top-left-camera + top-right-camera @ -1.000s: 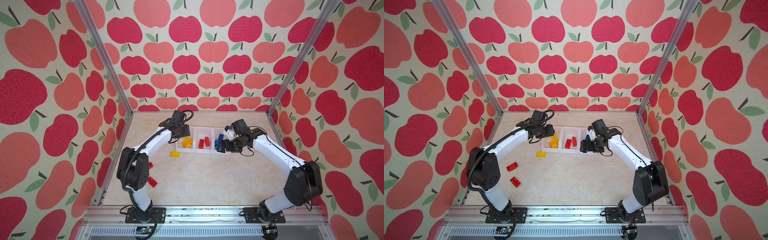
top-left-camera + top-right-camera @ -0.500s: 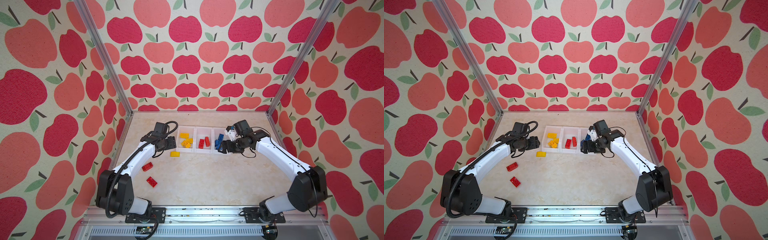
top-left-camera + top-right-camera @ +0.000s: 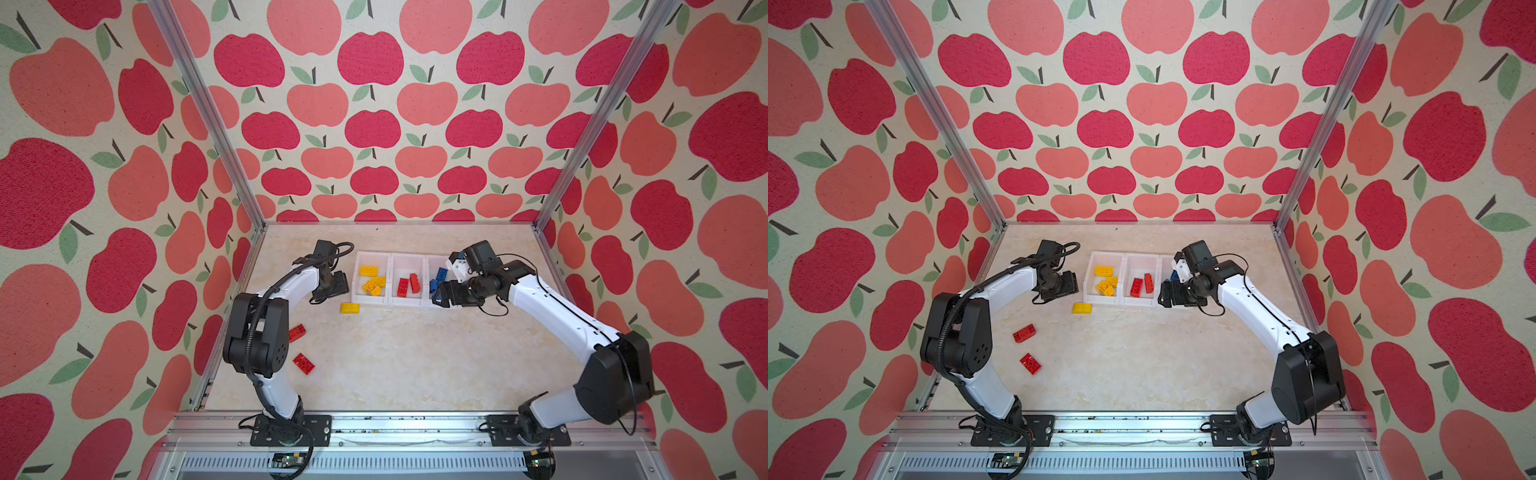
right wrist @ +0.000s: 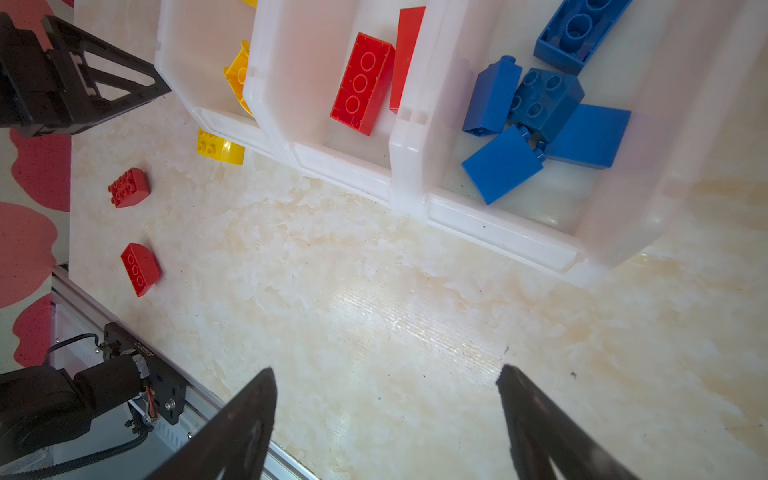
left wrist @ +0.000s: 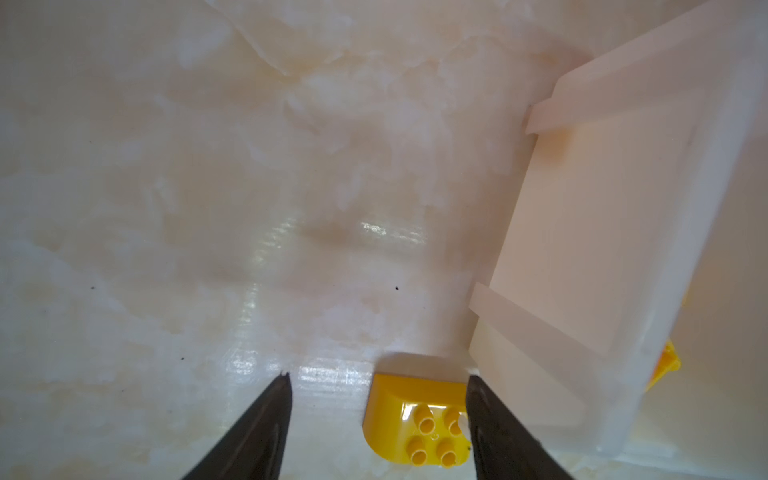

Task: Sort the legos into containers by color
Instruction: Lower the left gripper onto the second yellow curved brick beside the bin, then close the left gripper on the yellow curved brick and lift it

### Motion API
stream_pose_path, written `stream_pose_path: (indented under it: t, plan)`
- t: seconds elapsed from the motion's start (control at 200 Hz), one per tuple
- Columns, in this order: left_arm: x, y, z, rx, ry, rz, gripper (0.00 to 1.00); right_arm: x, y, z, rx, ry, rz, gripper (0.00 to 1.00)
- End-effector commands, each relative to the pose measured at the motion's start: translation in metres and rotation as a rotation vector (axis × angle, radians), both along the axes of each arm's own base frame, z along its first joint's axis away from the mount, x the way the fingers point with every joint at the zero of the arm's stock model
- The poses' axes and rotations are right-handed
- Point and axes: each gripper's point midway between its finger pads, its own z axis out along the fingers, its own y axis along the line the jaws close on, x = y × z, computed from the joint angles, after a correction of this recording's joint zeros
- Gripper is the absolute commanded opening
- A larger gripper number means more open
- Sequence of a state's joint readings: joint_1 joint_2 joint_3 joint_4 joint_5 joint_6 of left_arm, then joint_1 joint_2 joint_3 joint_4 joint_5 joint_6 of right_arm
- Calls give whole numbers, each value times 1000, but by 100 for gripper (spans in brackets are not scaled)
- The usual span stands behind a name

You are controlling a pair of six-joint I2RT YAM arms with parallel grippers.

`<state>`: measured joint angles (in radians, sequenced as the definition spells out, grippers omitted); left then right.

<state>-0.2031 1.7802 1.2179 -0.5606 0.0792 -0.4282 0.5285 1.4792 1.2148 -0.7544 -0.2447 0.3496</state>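
**Left gripper** [image 5: 376, 380]: jaws apart, nothing clamped. The yellow lego [image 5: 415, 419] lies studs-up on the table between them, off-centre, hard by one jaw and just beside the outer wall of the containers [image 5: 582, 249].

**Handling note:** likely best to centre the jaws on the brick before closing. Keep the wall-side finger clear of the bin, grip the flat sides, then lift above the rim.

**Right gripper** [image 4: 386, 372]: jaws apart, empty, over bare table in front of the blue bin.

**Containers, contents:** yellow bricks [image 3: 372, 280] in the end bin nearest the left arm, red bricks [image 3: 408, 284] in the middle, blue bricks [image 4: 536, 120] in the far end.

**Loose stock:** two red legos [image 3: 1024, 333] [image 3: 1030, 363] on the table near the left arm, well apart from the bins.

**Surface:** table [image 3: 415, 365], pale marble pattern, glossy. A nudged brick would probably slide.

**Room:** apple-print walls [image 3: 374, 124] on three sides, aluminium posts [image 3: 208, 112] at the corners.
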Motion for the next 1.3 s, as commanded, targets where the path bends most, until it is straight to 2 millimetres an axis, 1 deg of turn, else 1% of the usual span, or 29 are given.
stream_pose_path:
  t: [0.0, 0.135, 0.275, 0.43, 0.64, 0.83, 0.996, 1.106, 1.211, 1.296]
  plan:
    - [-1, 6, -6, 30, 50, 25, 68, -1, -2, -1, -7, -3, -18, 86]
    - [-7, 4, -16, 41, 101, 18, 67, 0, -2, -2, -7, -4, -20, 86]
    - [-15, -4, -20, 44, 136, -4, 66, 1, -1, -3, -7, -2, -20, 86]
    - [-29, -10, -26, 66, 193, -20, 65, 2, 0, -4, -4, -1, -15, 86]
    - [-48, -10, -30, 76, 261, -2, 62, 4, 1, -3, 1, -6, -12, 86]
    - [-75, -12, -26, 64, 292, -7, 60, 3, -2, -3, -1, -8, -15, 86]
    - [-100, -18, -23, 54, 316, -19, 58, 0, -4, -2, 0, -11, -19, 86]
    - [-106, -24, -17, 48, 304, -24, 58, -2, -4, -2, 0, -11, -19, 86]
    - [-105, -27, -6, 66, 258, -41, 61, -3, -5, -1, 0, -11, -19, 86]
    - [-106, -28, 4, 78, 210, -48, 62, -4, -6, 0, 0, -12, -18, 86]
